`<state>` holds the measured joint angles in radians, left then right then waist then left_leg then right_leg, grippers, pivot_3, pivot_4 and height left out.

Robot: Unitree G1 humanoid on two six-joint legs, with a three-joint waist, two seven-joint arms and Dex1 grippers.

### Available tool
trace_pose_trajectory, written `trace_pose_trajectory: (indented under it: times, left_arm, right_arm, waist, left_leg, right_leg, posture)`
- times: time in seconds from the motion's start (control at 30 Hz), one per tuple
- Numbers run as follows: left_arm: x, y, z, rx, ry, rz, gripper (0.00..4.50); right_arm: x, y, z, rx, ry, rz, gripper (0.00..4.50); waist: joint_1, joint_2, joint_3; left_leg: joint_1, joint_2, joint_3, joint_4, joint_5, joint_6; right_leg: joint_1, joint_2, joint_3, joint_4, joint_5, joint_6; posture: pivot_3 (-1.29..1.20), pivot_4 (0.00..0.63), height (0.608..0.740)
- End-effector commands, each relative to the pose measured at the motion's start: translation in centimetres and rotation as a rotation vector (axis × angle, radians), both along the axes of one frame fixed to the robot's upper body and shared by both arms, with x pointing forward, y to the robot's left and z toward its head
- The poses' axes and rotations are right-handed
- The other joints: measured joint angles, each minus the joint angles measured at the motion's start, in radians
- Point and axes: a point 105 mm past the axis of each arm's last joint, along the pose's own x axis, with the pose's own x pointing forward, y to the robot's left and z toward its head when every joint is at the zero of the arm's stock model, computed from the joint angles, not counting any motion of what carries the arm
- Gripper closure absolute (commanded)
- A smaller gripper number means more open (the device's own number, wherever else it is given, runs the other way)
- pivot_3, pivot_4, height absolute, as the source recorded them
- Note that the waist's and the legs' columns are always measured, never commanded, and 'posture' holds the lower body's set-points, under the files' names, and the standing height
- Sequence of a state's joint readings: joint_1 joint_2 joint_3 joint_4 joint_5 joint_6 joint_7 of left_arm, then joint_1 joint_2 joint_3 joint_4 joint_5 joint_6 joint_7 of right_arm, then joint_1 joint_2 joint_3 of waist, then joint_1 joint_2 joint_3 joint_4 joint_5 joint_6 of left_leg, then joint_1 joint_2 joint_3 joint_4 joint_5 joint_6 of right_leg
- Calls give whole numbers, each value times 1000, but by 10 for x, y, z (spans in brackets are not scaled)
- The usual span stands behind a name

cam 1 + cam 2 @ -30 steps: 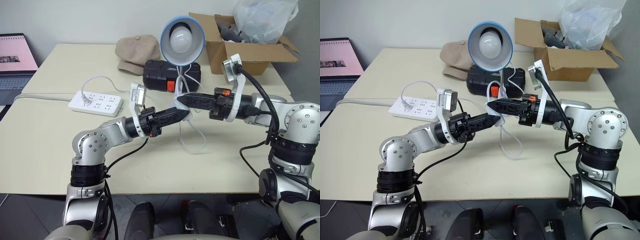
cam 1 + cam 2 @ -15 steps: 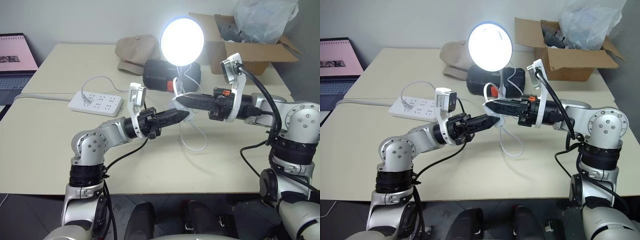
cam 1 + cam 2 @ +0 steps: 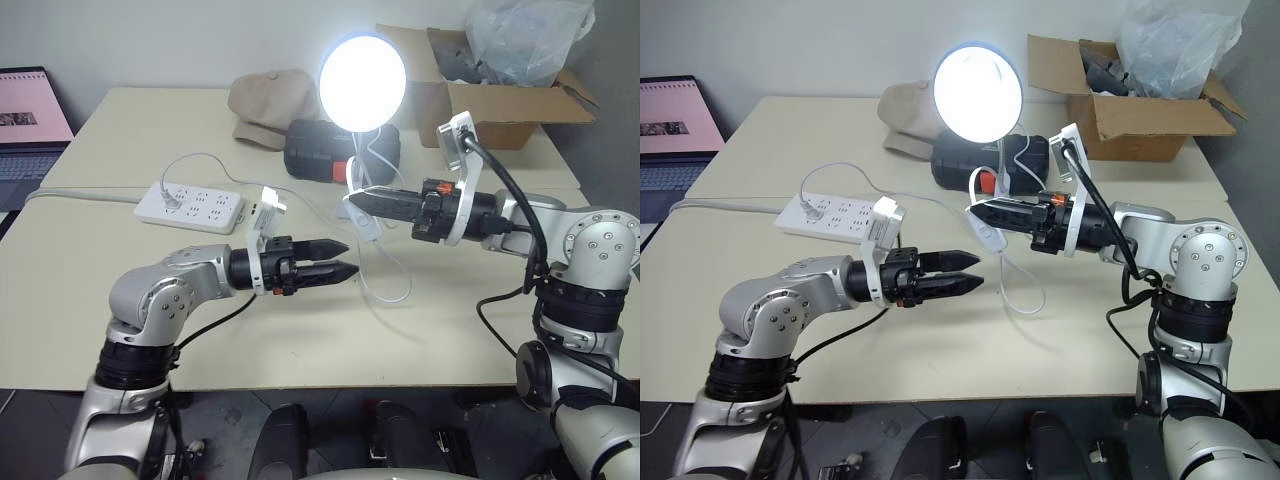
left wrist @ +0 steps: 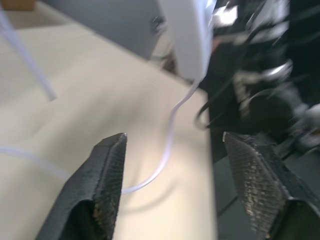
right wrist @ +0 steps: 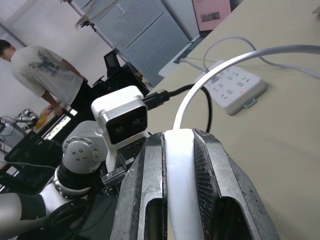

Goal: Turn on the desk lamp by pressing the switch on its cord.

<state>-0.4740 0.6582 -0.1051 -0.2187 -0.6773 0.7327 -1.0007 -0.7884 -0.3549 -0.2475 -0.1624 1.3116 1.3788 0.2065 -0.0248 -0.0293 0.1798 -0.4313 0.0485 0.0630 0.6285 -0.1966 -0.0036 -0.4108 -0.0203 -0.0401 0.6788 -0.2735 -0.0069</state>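
The desk lamp [image 3: 363, 82] stands at the back of the table, its round shade glowing bright white. My right gripper [image 3: 352, 198] points left in front of it, shut on the white oblong switch [image 5: 180, 180], which sits clamped between the two fingers. The thin white cord [image 3: 385, 290] hangs from the switch and loops on the table. My left gripper [image 3: 350, 257] is open, lower and to the left of the switch, touching nothing. In the left wrist view the switch [image 4: 187, 40] hangs beyond the gripper's spread fingers [image 4: 107, 185].
A white power strip [image 3: 190, 207] lies at the left with a plug in it. Behind the lamp sit a black case [image 3: 320, 150], a beige cap [image 3: 270, 100] and a cardboard box [image 3: 500, 95]. A laptop [image 3: 30, 120] is at far left. A person [image 5: 47, 70] stands in the background.
The lamp was dark a second ago and is lit now. My left gripper was shut at the switch; it has opened and drawn back down and to the left. The right gripper has stayed put.
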Motion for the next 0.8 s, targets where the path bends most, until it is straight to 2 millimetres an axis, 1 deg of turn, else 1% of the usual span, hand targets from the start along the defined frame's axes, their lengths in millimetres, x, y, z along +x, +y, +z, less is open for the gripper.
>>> trace_pose_trajectory:
  times: [0.03,0.07,0.13,0.17,0.23,0.33,0.37,0.57,0.63,0.7,0.73,0.8]
  left_arm:
    - [5,7,5,106,-197,-6,470]
    - [4,10,3,129,-213,-10,208]
    - [-1,15,-3,171,-227,-16,12]
    - [-3,17,-5,183,-230,-16,0]
    - [-4,19,-6,189,-234,-15,0]
    - [-7,22,-8,179,-239,21,0]
    - [-7,23,-9,183,-240,27,0]
    - [-5,26,-10,195,-267,61,0]
    - [-5,27,-10,197,-275,72,0]
    - [-5,28,-9,192,-276,84,0]
    - [-4,29,-8,190,-277,94,0]
    - [-1,33,-7,191,-278,135,0]
  right_arm:
    - [19,-6,-16,-6,42,-145,4112]
    - [25,-8,-25,-27,63,-193,4112]
    - [39,-15,-45,-79,104,-288,4112]
    - [44,-17,-54,-100,124,-326,4112]
    - [49,-18,-61,-114,139,-356,4112]
    - [65,-23,-83,-180,151,-455,4112]
    - [68,-23,-87,-194,151,-475,4112]
    - [79,-19,-98,-208,145,-513,4112]
    - [83,-20,-102,-222,144,-532,3412]
    - [85,-21,-103,-223,140,-538,3050]
    - [86,-22,-102,-221,135,-539,2698]
    - [86,-25,-98,-222,115,-536,2212]
  waist:
    - [1,0,0]
    - [1,0,0]
    - [0,0,0]
    - [0,0,0]
    - [-1,0,0]
    - [-1,0,0]
    - [-2,0,0]
    - [-2,0,0]
    - [-2,0,0]
    - [-2,0,0]
    - [-2,0,0]
    - [-2,0,0]
  left_leg:
    - [0,0,0,0,0,0]
    - [0,0,0,0,0,0]
    - [-1,0,1,0,0,0]
    - [-1,0,1,0,0,0]
    - [-1,0,2,-1,0,0]
    - [-3,0,2,-1,0,0]
    - [-3,0,2,-1,0,0]
    - [-3,0,2,-1,0,0]
    - [-3,0,2,-1,0,0]
    - [-3,0,2,-1,0,0]
    - [-3,0,2,-1,0,0]
    - [-3,0,2,-1,0,0]
  right_leg:
    - [0,0,0,0,0,0]
    - [0,0,0,0,0,0]
    - [-1,-1,0,0,0,0]
    - [-1,-1,1,0,0,0]
    - [-2,-1,1,-1,0,0]
    - [-5,-1,1,0,0,0]
    - [-4,0,1,0,0,0]
    - [-4,0,1,0,0,0]
    - [-4,0,1,0,0,0]
    - [-4,0,1,0,0,0]
    - [-4,0,1,0,0,0]
    - [-4,0,1,0,0,0]
  posture:
    - [0,150,740]
    - [0,150,740]
    - [0,150,740]
    - [0,150,740]
    - [0,150,740]
    - [0,150,740]
    - [0,150,740]
    - [0,150,740]
    - [0,150,740]
    - [0,150,740]
    - [0,150,740]
    - [0,150,740]
